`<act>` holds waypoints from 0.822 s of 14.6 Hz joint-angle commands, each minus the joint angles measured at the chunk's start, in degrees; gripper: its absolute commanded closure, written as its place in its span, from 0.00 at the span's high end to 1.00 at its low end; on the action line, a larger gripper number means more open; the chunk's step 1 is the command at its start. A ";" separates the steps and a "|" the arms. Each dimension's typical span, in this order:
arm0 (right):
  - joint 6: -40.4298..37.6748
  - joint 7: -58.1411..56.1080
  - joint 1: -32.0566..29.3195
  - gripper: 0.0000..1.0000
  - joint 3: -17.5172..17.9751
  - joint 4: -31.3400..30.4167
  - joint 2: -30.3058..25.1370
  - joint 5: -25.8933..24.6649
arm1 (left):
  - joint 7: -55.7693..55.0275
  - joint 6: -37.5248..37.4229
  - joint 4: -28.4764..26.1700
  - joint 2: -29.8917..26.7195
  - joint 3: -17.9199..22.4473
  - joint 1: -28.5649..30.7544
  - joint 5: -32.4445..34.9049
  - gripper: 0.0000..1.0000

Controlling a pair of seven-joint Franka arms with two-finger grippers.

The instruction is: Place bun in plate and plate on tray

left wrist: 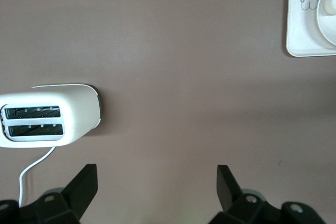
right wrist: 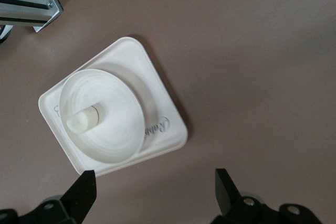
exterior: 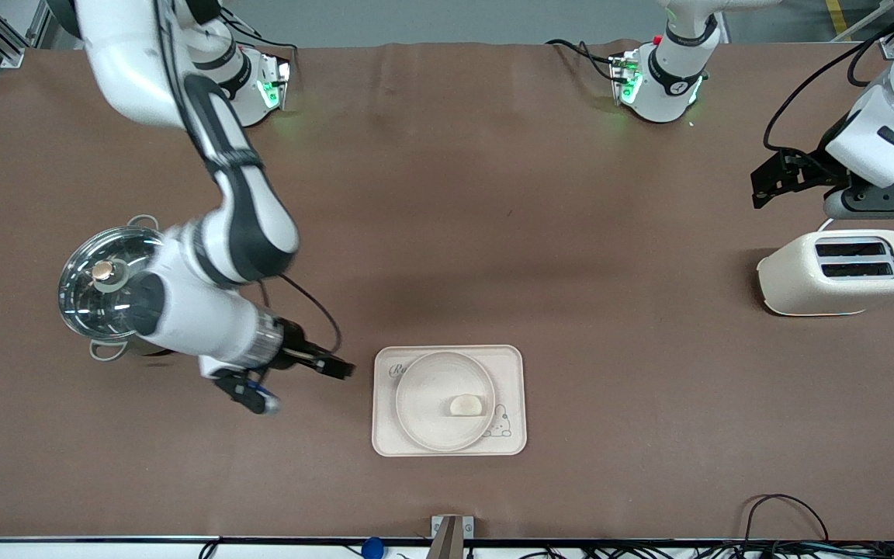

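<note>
**Bun on plate, plate on tray: both placements look done**

Bun (exterior: 466,404) lies inside the plate (exterior: 424,384), off-centre toward the rim on the side away from the right gripper (exterior: 336,366). The plate sits on the tray (exterior: 509,361), covering most of it, with the "Rabbit" script and the rabbit drawing peeking out at its edges.

The right gripper hangs just beside the tray, toward the right arm's end of the table, fingers spread apart and holding nothing; the right wrist view shows the stacked set ahead of its fingertips. That stance suits a hand clear of a finished placement.

The left gripper (exterior: 773,182) waits over bare table near the toaster (exterior: 839,272), fingers apart and empty, well apart from the tray. A lidded pot (exterior: 109,283) stands under the right arm.
</note>
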 commanded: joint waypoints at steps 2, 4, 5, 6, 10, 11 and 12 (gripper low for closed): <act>-7.87 -4.99 -2.48 1.00 -0.14 -5.87 -11.31 -7.65 | 0.37 -0.52 -0.28 -0.54 -0.44 0.07 -1.10 1.00; -11.48 -9.74 -4.59 1.00 -0.23 -6.57 -15.17 -11.24 | 0.28 -0.52 -0.36 -0.54 -0.88 0.07 -1.10 1.00; -13.16 -11.76 -5.55 1.00 -0.31 -7.79 -17.63 -14.31 | 0.28 -0.52 -0.36 -0.54 -0.88 0.07 -1.10 1.00; -14.30 -13.87 -6.96 1.00 -0.31 -9.98 -20.87 -16.17 | 0.28 -0.52 -0.45 -0.54 -1.06 0.07 -1.10 1.00; -19.21 -24.68 -15.65 1.00 0.12 -20.53 -36.08 -20.83 | 0.28 -0.87 -0.36 -0.63 -1.76 0.15 -1.10 1.00; -21.93 -26.62 -17.41 1.00 0.39 -20.55 -38.03 -23.11 | 0.46 -0.88 -0.36 -0.72 -1.76 0.15 -1.10 1.00; -23.96 -28.64 -19.34 1.00 1.52 -20.37 -39.70 -25.39 | 0.81 -0.88 -0.28 -0.72 -1.67 0.24 -1.10 1.00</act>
